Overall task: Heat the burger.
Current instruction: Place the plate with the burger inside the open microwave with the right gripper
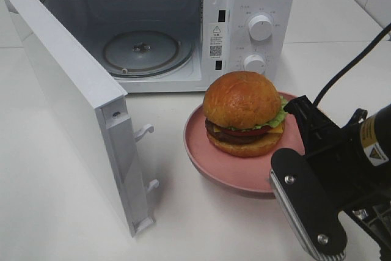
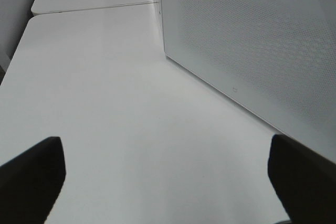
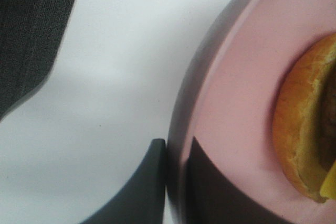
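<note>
The burger point(image 1: 243, 113), with a glossy brown bun, lettuce, tomato and a dark patty, sits on a round pink plate point(image 1: 204, 154) in front of the open microwave point(image 1: 244, 4). My right gripper point(image 1: 299, 120) is at the plate's right rim. In the right wrist view its fingers point(image 3: 149, 187) are close together, one outside the plate's rim point(image 3: 210, 93) and one inside it, with the burger's bun point(image 3: 299, 135) just beyond. My left gripper point(image 2: 165, 182) is open and empty over bare table beside the microwave door's outer face point(image 2: 252, 40).
The microwave door point(image 1: 67, 90) swings out wide to the left, with its latch hooks point(image 1: 144, 131) facing the plate. The glass turntable point(image 1: 140, 52) lies inside the cavity. Two knobs point(image 1: 261, 27) are on the panel. A black cable point(image 1: 348, 65) runs above my right arm.
</note>
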{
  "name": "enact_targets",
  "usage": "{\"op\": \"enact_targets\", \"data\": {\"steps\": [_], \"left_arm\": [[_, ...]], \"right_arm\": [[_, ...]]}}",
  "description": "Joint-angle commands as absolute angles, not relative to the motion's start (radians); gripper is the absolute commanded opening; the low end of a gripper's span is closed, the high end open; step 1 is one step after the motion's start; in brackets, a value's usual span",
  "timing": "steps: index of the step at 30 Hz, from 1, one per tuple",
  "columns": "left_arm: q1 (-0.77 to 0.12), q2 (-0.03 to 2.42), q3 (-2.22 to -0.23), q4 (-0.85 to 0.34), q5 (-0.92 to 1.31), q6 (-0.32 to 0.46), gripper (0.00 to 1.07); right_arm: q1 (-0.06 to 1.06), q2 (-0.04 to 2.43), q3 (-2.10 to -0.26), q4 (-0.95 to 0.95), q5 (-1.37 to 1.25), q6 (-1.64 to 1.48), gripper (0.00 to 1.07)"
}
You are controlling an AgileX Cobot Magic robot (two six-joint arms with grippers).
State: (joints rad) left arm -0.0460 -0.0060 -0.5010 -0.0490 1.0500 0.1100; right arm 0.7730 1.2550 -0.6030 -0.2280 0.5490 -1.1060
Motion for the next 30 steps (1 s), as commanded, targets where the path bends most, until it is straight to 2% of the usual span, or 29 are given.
{"op": "enact_targets", "data": {"steps": [1,11,20,30], "left_arm": [[-0.05,-0.029,-0.497,-0.053,1.041,0.108,0.98],[-0.05,-0.029,-0.497,-0.053,1.041,0.108,0.98],[-0.05,-0.029,-0.497,-0.053,1.041,0.108,0.98],[-0.05,-0.029,-0.497,-0.053,1.041,0.108,0.98]], "right_arm": [[0.749,1.246,-0.638,-0.206,0.497,-1.179,0.02],[0.672,1.246,-0.651,-0.068,0.413,-1.37,0.0],[0.618,1.282,-0.651,0.134,0.337,-1.598,0.0],[0.619,1.348,-0.66,0.127,0.237,-1.624,0.0]]}}
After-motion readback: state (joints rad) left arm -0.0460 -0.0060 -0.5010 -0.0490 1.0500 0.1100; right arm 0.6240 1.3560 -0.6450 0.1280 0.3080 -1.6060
